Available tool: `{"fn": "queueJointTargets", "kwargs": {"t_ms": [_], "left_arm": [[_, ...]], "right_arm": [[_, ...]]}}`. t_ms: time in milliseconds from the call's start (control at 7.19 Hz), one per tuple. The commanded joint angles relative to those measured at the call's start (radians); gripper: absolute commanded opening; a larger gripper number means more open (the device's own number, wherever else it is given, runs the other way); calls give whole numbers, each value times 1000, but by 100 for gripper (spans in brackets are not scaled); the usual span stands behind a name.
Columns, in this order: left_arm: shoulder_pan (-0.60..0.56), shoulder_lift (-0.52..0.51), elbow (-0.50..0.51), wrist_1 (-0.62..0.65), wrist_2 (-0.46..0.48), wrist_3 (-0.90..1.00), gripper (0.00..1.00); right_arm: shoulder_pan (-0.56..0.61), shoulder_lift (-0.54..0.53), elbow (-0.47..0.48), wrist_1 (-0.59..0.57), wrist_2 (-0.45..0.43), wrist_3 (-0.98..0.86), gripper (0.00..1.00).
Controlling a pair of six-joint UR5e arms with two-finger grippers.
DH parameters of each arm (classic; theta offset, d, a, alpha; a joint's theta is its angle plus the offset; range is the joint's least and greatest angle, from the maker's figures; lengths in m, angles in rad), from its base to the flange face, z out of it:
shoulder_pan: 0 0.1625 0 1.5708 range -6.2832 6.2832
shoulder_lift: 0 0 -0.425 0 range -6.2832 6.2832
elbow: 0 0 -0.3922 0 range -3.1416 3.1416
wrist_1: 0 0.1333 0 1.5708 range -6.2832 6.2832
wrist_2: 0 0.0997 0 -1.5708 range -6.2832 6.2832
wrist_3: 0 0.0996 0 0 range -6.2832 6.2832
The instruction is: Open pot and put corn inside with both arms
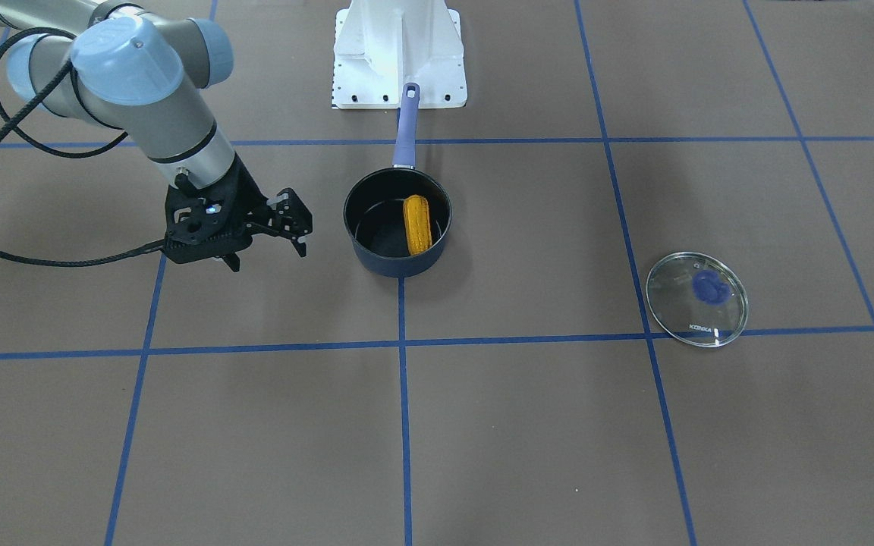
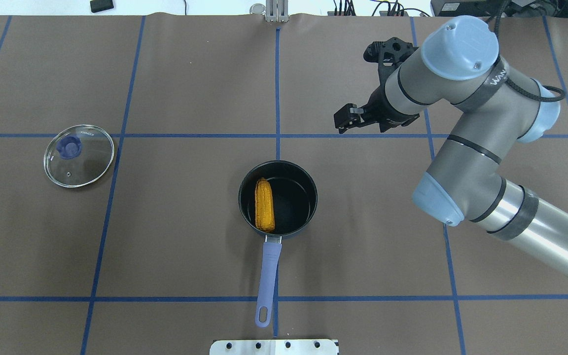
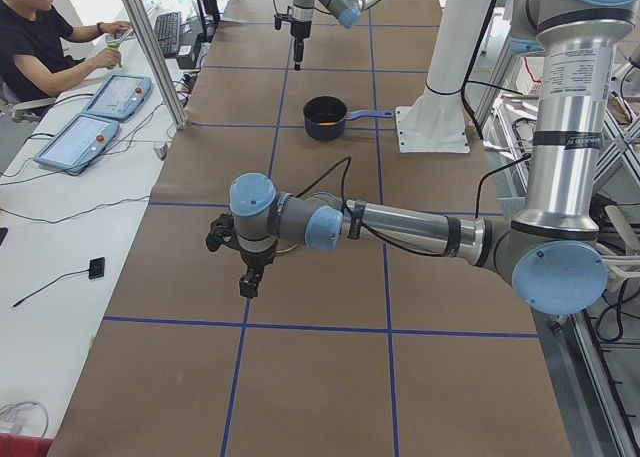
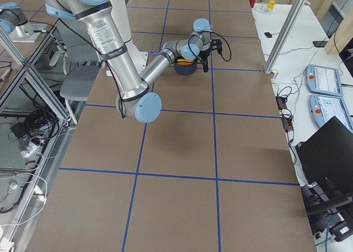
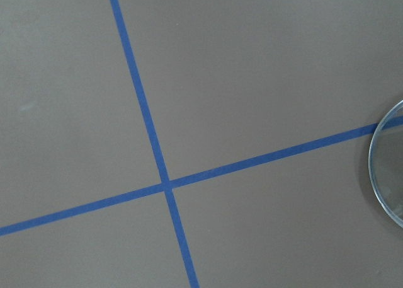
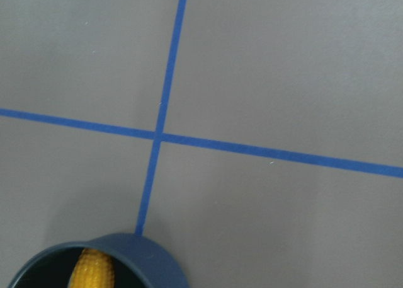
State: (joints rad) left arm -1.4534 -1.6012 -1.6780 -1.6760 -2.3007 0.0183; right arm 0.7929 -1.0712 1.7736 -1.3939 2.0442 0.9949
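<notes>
While corn [image 1: 416, 224] lies in pot [image 1: 380, 231], lid [image 1: 697, 299] overlaps tape [image 1: 528, 339].

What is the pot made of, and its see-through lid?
The lid looks like clear glass: the brown table shows right through it. Its knob seems to be blue plastic. The pot is probably metal, with a smooth dark navy coat outside and a black, non-stick-looking inside. The handle looks like matte lavender plastic or rubber; I can't tell which.

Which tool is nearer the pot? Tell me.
Right. The right tool hangs beside the pot, on the robot's right; the left tool hangs much farther away on its left.
</notes>
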Motion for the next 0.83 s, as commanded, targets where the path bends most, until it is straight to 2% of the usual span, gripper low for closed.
{"fn": "queueJointTargets", "kwargs": {"t_ms": [0, 417, 557, 696], "left_arm": [[-1, 3, -2, -2, 0, 0, 99], [1, 3, 1, -2, -2, -1, 99], [1, 1, 1, -2, 0, -1, 99], [2, 1, 1, -2, 0, -1, 99]], "right_arm": [[180, -120, 1, -5, 165, -130, 100], [348, -264, -32, -26, 189, -606, 100], [427, -295, -28, -74, 232, -643, 100], [509, -346, -28, -85, 278, -764, 100]]}}
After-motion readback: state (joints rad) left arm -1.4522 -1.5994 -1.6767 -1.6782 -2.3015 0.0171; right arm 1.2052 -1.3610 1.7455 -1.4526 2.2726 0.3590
